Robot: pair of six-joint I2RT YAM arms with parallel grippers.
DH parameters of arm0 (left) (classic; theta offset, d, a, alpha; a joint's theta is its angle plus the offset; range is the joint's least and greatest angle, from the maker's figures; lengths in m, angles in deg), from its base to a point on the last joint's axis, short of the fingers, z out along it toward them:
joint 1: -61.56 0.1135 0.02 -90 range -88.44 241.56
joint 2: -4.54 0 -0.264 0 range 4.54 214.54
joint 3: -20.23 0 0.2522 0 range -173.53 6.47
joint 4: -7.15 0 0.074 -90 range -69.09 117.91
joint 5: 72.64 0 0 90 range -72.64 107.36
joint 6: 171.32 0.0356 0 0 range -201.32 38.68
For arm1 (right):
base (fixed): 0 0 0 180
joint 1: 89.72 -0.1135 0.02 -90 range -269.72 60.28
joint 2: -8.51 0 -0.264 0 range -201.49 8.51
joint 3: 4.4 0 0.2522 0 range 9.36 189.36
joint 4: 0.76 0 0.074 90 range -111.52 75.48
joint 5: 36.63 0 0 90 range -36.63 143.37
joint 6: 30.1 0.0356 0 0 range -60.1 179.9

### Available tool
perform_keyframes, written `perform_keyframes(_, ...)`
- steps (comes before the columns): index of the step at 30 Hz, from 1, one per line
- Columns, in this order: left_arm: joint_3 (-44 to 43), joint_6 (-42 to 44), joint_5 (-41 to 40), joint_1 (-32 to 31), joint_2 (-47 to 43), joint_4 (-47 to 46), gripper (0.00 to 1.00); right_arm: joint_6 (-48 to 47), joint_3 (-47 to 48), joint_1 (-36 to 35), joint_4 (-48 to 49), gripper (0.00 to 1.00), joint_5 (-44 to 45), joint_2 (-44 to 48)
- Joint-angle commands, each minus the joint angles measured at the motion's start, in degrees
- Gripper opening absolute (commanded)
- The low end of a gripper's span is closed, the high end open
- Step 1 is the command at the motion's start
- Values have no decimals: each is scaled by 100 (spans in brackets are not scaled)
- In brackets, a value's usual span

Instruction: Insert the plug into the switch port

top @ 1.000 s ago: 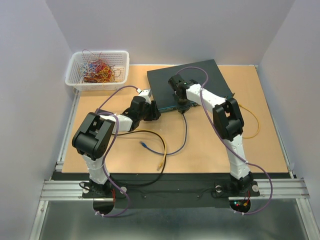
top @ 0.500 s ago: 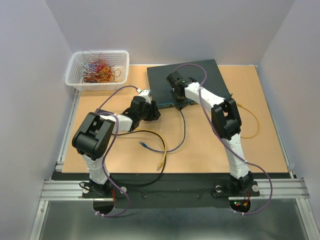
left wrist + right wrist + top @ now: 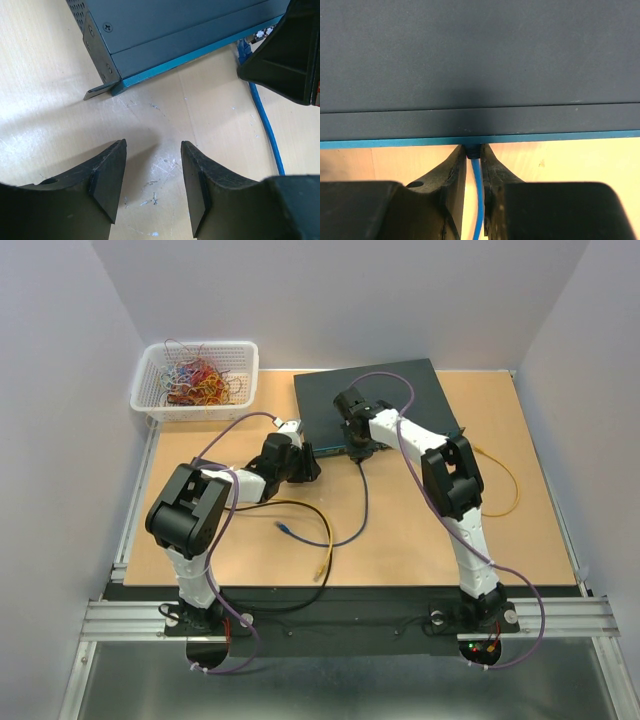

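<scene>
**My right jaws pinch the small dark plug (image 3: 472,150) against the front face of the flat, matte dark sheet-metal switch (image 3: 480,60).**

Nearest me, my left jaws hang spread and empty over the scuffed pale wooden table (image 3: 45,100), just off the switch's front left corner. I judge they are waiting clear of it, not steadying it against the push. Further on, my black wedge-shaped right jaws press together on the plug. Its smooth round blue cable (image 3: 476,200) trails back from the switch's teal front strip. Whether the plug is seated, I cannot tell.
</scene>
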Motion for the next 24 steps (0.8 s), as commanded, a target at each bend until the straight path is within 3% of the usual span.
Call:
perform_keyframes(1,35,71,-59,-46,-92,-73,58,178,118,83,1102,0,485,261)
perform_keyframes(11,228,97,-525,-20,-618,-117,58,204,-232,57,1102,1,28,709)
perform_keyframes(19,676,10,-438,7,-1400,-617,59,143,-1689,13,1593,1,-639,1841)
perform_keyframes(24,948,-376,229,-28,-1963,-1240,59,213,-2535,-13,2314,0,-1271,2431)
